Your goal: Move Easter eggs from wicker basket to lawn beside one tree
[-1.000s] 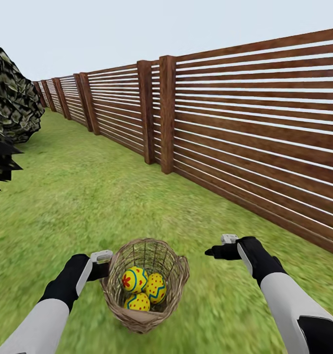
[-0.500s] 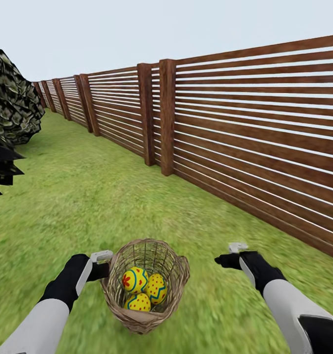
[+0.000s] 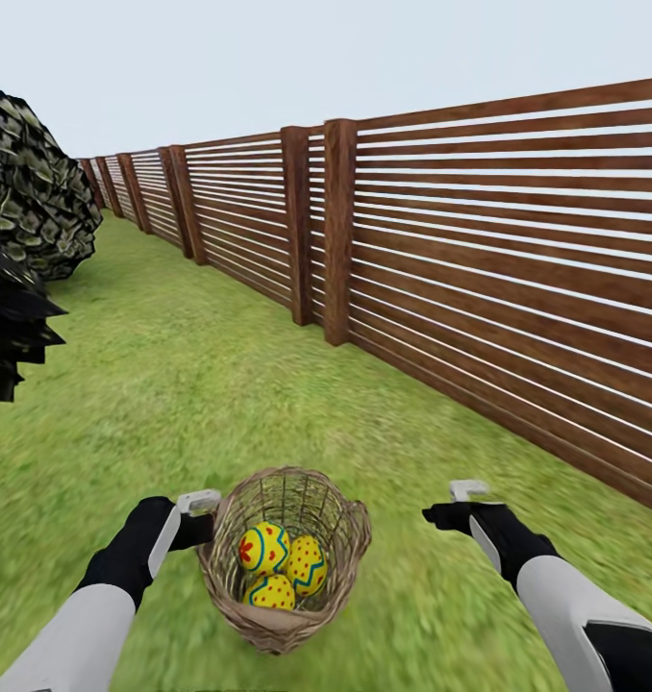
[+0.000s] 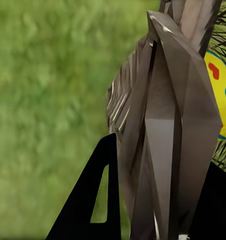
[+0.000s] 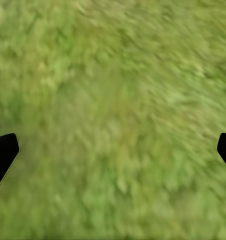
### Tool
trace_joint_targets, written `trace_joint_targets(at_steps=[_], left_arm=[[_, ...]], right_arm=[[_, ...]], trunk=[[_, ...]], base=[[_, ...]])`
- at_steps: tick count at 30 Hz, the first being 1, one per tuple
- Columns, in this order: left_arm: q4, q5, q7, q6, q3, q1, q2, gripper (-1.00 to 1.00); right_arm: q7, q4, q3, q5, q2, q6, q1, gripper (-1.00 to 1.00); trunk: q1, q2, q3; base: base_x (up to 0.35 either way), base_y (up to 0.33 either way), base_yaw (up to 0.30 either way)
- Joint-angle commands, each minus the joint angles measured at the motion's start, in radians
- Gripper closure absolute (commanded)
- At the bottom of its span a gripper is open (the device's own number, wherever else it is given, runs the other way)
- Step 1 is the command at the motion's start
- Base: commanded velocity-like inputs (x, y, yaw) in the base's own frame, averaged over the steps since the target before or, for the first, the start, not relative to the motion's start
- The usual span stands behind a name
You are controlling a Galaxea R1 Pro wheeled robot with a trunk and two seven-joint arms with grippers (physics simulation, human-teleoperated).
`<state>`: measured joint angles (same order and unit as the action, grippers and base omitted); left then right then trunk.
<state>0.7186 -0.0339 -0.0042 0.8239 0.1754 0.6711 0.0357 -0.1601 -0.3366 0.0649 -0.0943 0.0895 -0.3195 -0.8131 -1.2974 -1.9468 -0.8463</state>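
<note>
Between the left fingers point(image 4: 88, 200) sits the grey-brown wall of the basket point(image 3: 286, 553); the left gripper point(image 3: 196, 519) is clamped on its rim, and the basket hangs from that one side, above the lawn point(image 3: 172, 384). All three eggs point(image 3: 280, 567) lie together at its bottom, touching each other. The right gripper point(image 3: 451, 509) is spread wide, with its two tips at opposite edges of the wrist view, and it holds nothing. It hovers over bare grass, well apart from the basket. A fence point(image 3: 480, 269) runs along the right side, and dark shrubs point(image 3: 28, 202) stand at the far left.

I see no bare trunk ahead, so the robot probably must turn and drive more. The risk is the one-sided grip: a sharp turn may swing or tilt the basket, or the rim may slip out. The eggs can then roll onto the grass far from any tree.
</note>
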Motion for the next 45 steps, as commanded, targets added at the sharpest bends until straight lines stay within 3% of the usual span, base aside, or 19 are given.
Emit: trace_joint_targets(at_steps=[1,28,36,45], left_arm=[[0.001,-0.017,0.0,0.004,0.002,0.001,0.0,1.0],[0.001,-0.017,-0.002,0.006,0.003,0.001,0.0,1.0],[0.002,-0.017,-0.002,0.005,0.003,0.001,0.0,1.0],[0.01,-0.017,-0.002,0.003,0.005,0.001,0.0,1.0]], right_arm=[[-0.007,-0.002,0.007,-0.01,0.0,-0.005,0.0,-1.0],[-0.008,-0.002,0.007,-0.006,-0.001,0.011,0.0,-1.0],[-0.009,-0.002,0.007,-0.004,0.001,0.013,0.0,-1.0],[-0.009,-0.002,0.007,-0.005,0.0,0.013,0.0,-1.0]], trunk=[[0.004,0.007,0.001],[0.108,0.196,0.055],[0.138,0.252,0.079],[0.138,0.252,0.079]], base=[[0.0,0.0,0.198],[0.0,0.0,0.197],[0.0,0.0,0.011],[0.0,0.0,0.0]])
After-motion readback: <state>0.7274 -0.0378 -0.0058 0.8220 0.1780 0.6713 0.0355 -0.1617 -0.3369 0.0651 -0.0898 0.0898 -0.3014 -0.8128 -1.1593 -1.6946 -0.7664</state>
